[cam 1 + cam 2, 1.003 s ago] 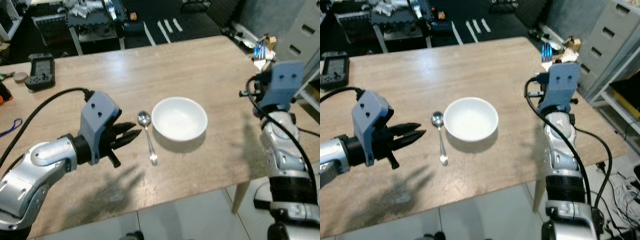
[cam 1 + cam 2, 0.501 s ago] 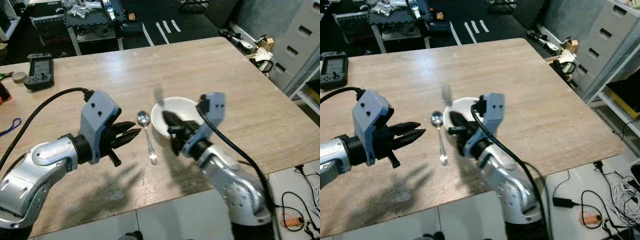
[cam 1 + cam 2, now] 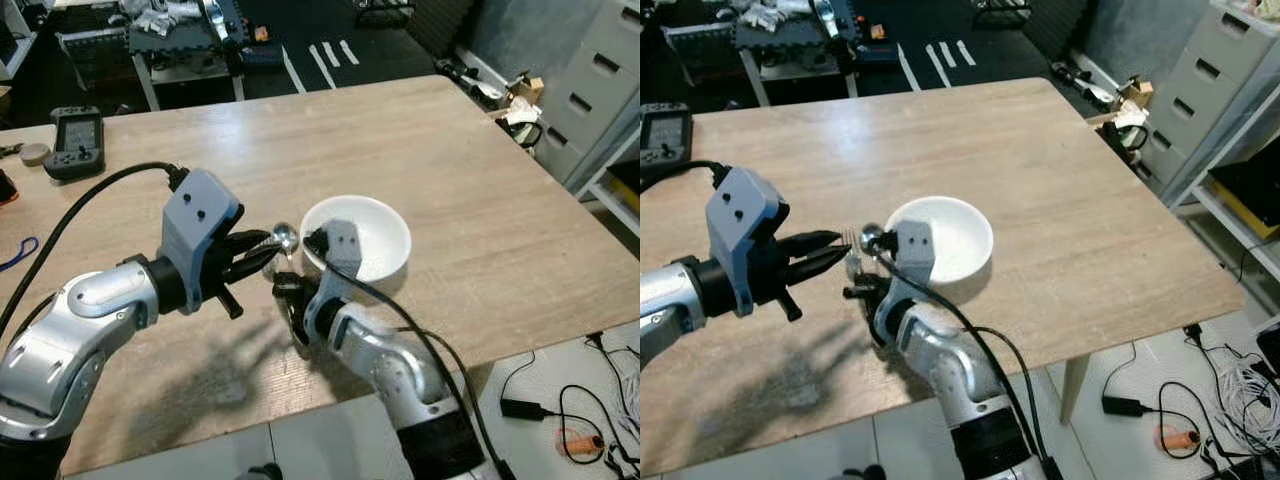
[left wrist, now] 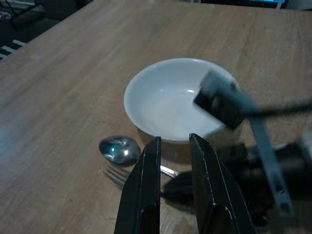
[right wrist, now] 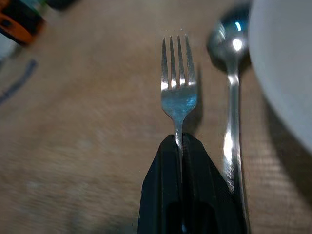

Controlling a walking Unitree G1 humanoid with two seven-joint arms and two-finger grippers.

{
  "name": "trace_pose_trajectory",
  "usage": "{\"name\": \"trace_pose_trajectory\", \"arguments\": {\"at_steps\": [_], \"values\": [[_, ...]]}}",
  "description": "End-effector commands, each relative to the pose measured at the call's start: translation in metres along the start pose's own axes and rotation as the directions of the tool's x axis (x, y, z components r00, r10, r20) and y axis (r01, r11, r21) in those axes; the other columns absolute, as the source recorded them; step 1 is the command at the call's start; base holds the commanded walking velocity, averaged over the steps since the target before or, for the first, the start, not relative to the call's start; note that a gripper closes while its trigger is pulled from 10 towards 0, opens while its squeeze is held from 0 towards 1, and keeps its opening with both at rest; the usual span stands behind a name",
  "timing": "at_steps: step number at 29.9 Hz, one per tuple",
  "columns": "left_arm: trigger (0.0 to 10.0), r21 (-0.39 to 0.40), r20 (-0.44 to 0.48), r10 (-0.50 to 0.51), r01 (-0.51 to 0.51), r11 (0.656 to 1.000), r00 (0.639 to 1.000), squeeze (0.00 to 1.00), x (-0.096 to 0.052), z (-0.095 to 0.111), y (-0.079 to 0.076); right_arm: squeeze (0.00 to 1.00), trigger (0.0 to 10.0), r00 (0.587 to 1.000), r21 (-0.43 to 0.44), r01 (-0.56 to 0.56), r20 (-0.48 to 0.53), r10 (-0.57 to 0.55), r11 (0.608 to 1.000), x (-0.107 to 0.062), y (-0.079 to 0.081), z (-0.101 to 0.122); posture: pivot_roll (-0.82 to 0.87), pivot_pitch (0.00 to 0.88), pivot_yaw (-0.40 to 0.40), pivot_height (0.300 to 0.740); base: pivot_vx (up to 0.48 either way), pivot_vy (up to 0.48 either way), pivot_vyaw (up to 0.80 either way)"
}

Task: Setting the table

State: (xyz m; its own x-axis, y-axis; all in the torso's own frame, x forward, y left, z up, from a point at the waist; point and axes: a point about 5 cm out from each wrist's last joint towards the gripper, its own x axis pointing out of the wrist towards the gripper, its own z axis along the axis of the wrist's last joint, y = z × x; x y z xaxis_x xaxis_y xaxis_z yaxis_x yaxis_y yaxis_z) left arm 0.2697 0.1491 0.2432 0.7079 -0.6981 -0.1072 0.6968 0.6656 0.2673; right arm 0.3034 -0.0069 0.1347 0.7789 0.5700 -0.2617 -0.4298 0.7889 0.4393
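Fork [image 5: 178, 95]: centre of the right wrist frame, pinched by its handle in the right tool [image 5: 181, 146], beside the spoon [image 5: 232, 97].
Bowl [image 3: 358, 237]: mid-frame on the counter [image 3: 470, 180].
Left tool [image 4: 174, 151]: fingers slightly parted, holding nothing.

The fork's [image 5: 178, 92] handle is hidden between the closed fingers of the right end effector [image 5: 181, 146], so only its tines and neck show. The spoon's [image 5: 233, 87] handle runs off the picture's edge, and the white bowl [image 5: 287, 73] beside it is cut to a blurred arc. From the head, the right arm covers the spoon handle and the bowl's near rim. In the left wrist view that arm is a motion-blurred grey shape across the bowl.
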Motion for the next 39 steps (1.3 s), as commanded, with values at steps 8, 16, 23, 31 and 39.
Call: {"name": "trace_pose_trajectory", "arguments": {"at_steps": [8, 16, 23, 31, 39], "values": [[10.0, 0.017, 0.006, -0.016, 0.016, 1.000, 1.000, 0.00, 0.004, 0.002, -0.001, 0.00, 10.0, 0.980, 0.022, -0.113, 0.165, 0.108, 0.993, 0.024, 0.057, 0.021, 0.12, 0.039, 0.067, 0.740, 0.000, 0.000, 0.00], [10.0, 0.019, 0.007, -0.017, 0.017, 1.000, 1.000, 0.00, 0.001, 0.002, -0.002, 1.00, 10.0, 0.957, 0.020, -0.213, 0.207, 0.205, 0.977, 0.027, 0.079, 0.026, 0.13, 0.044, 0.064, 0.740, 0.000, 0.000, 0.00], [10.0, 0.011, 0.008, -0.024, 0.024, 1.000, 1.000, 0.00, 0.004, 0.000, -0.004, 1.00, 10.0, 0.943, 0.059, -0.266, 0.225, 0.247, 0.962, 0.025, 0.083, 0.030, 0.11, 0.047, 0.062, 0.740, 0.000, 0.000, 0.00], [10.0, 0.006, 0.012, -0.030, 0.030, 1.000, 0.999, 0.00, 0.005, 0.000, -0.006, 0.00, 10.0, 0.913, 0.022, -0.282, 0.314, 0.261, 0.959, 0.010, 0.070, 0.055, 0.10, 0.056, 0.063, 0.740, 0.000, 0.000, 0.00], [10.0, -0.024, 0.038, 0.182, -0.181, 0.983, 0.982, 0.00, -0.006, -0.006, 0.005, 0.00, 10.0, 0.854, -0.305, -0.126, 0.452, 0.260, 0.944, -0.056, 0.011, 0.075, 0.08, 0.077, 0.071, 0.740, 0.000, 0.000, 0.00]]}}
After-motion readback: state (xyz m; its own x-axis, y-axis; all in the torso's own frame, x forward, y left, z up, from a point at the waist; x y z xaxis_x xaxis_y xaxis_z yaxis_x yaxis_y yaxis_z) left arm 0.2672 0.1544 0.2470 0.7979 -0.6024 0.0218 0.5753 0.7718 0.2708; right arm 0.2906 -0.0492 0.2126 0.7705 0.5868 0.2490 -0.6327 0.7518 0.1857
